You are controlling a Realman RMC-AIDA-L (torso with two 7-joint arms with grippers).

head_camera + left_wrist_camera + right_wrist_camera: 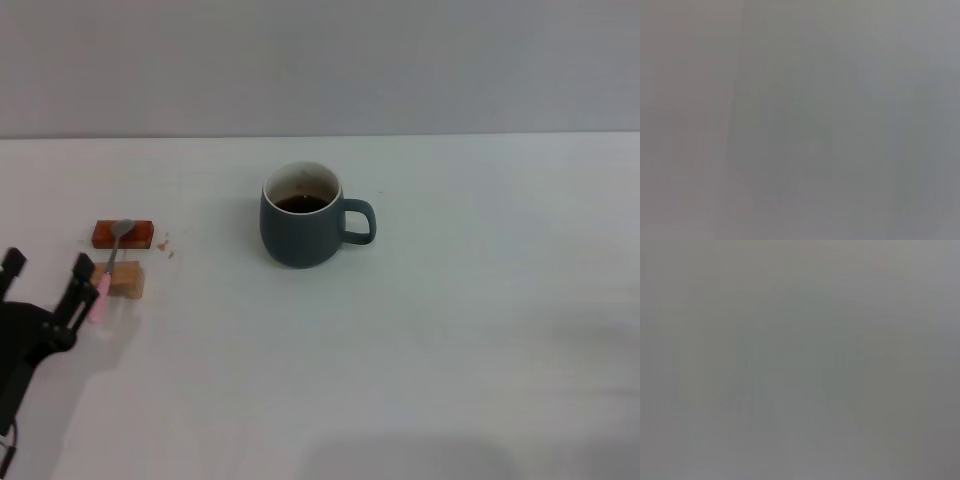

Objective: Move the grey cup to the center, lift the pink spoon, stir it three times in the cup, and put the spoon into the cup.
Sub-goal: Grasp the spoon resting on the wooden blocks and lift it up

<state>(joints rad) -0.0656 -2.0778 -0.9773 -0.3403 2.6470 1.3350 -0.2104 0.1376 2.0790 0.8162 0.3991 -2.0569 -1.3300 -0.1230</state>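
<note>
The grey cup (303, 228) stands upright near the middle of the white table (450, 330), handle pointing right, dark liquid inside. The pink spoon (108, 270) lies at the far left, its metal bowl resting on a red-brown block (124, 234) and its pink handle over a tan block (127, 279). My left gripper (45, 277) is open at the left edge, its right finger just beside the end of the spoon's handle. The right gripper is out of view. Both wrist views show only plain grey.
A few small brown crumbs (166, 245) lie on the table right of the red-brown block. The table's far edge meets a grey wall (320, 60).
</note>
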